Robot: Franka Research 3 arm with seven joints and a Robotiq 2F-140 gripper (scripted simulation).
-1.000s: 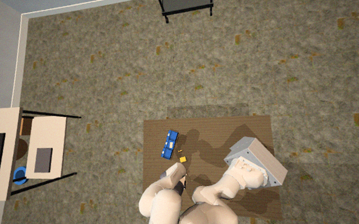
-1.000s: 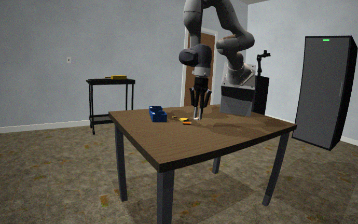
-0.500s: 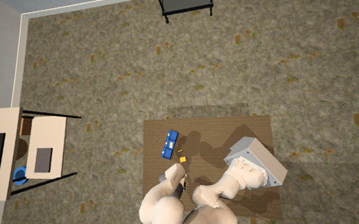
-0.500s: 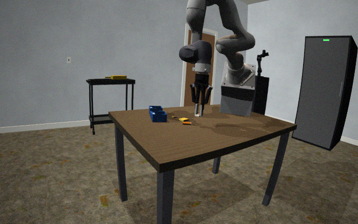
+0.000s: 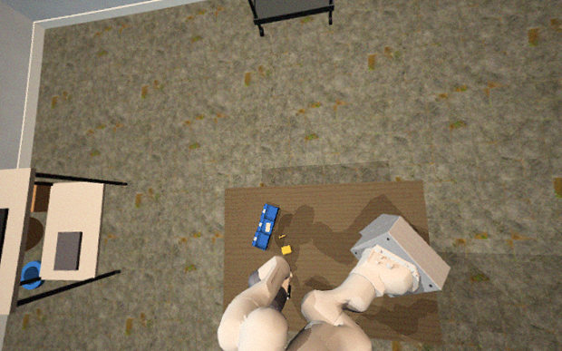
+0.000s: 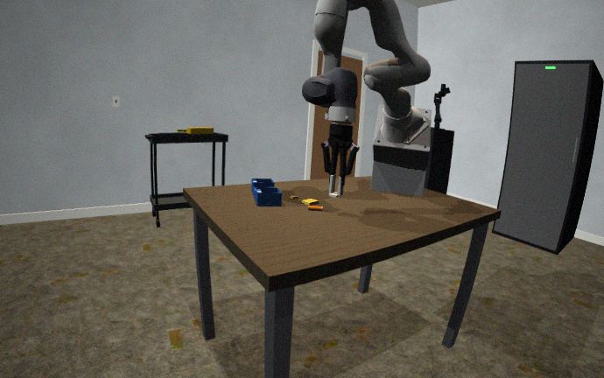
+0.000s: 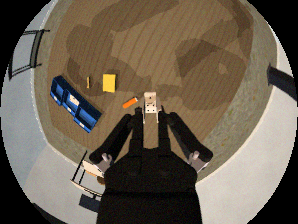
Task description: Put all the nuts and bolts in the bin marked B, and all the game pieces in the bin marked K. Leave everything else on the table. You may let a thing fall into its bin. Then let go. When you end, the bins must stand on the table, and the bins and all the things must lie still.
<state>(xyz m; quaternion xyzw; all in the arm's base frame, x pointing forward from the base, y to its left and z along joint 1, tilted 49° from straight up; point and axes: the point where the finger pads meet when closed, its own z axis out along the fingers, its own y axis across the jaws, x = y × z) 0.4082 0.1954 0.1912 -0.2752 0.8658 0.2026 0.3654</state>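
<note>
One pale tan piece (image 7: pixel 152 100), likely a game piece, clamped upright in the gripper (image 6: pixel 335 191), fingers drawn in narrow on either side of it. Hanging just above the wooden table (image 6: pixel 312 262), fingers pointing straight down; contact with the top impossible to judge.

Just beside the fingertips, toward the bins: a small orange cylinder (image 6: pixel 315 207), then a flat yellow tile (image 6: pixel 309 200), then a tiny bolt-like thing (image 6: pixel 293 196), all lying loose on the wood.

Beyond those, well apart from the gripper, three blue bins (image 6: pixel 266 194) joined end to end. In the wrist view, up and to the left of the fingers, long axis slanting across that line of travel. Letters B and K too small to read, so no telling which compartment is nearer.

Judged next: carry over the held piece to the K compartment, then release.
</note>
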